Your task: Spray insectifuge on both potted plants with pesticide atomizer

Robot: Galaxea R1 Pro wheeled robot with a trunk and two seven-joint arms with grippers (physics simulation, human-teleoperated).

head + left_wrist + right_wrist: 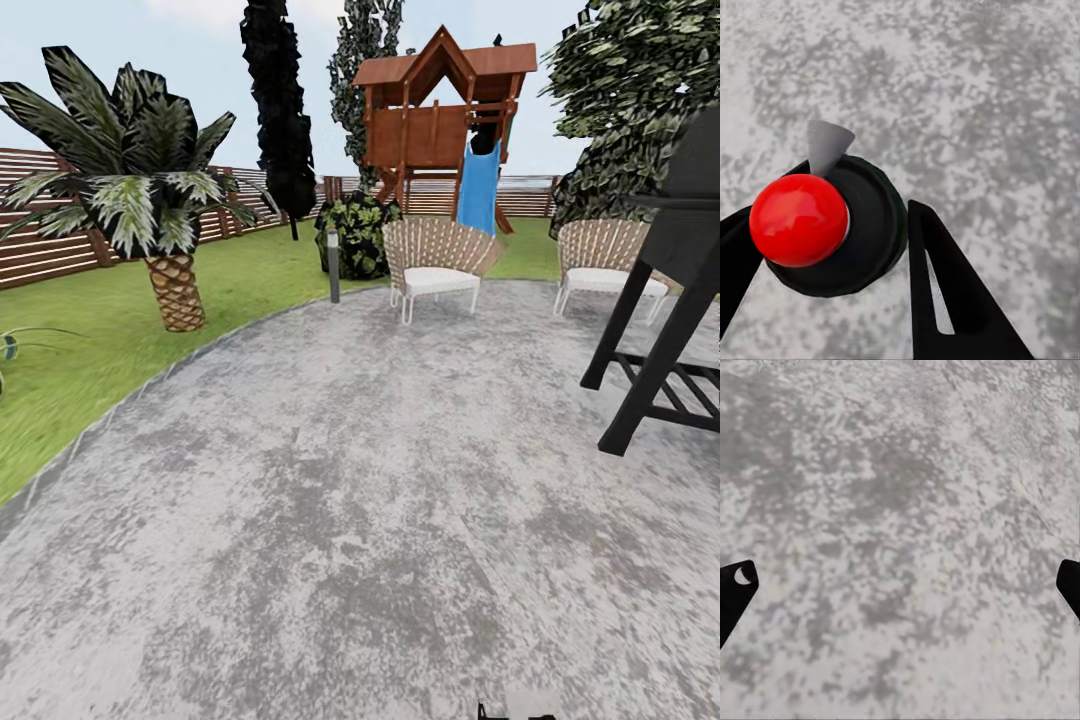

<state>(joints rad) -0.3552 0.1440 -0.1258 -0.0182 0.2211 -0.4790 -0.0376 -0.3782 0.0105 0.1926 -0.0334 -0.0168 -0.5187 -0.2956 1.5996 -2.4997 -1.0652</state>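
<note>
The left gripper (pixel 832 247) is closed around the atomizer (pixel 832 229), its two black fingers (pixel 945 292) pressed against either side of the round black body, which carries a glossy red ball on top and a small grey cone-shaped nozzle (pixel 827 146) sticking out beside it. Under it lies the mottled grey paving of the patio (pixel 975 97). The right gripper (pixel 900 585) hangs empty with its fingers spread wide apart, just the black tips at the two sides of the wrist view, above the same grey paving. From the head camera the round patio (pixel 350 500) fills the foreground, its curved edge meeting the lawn (pixel 90 340) on the left. On the grass stands a short palm (pixel 150 190), with a dark shrub (pixel 355 235) and a grey post light (pixel 333 265) near the patio's far edge. Two wicker chairs (pixel 435 262) sit along that far edge, a black grill stand (pixel 670 290) at the right edge, and a wooden playhouse (pixel 440 110) with a blue slide rises before the slatted fence (pixel 50 240).
</note>
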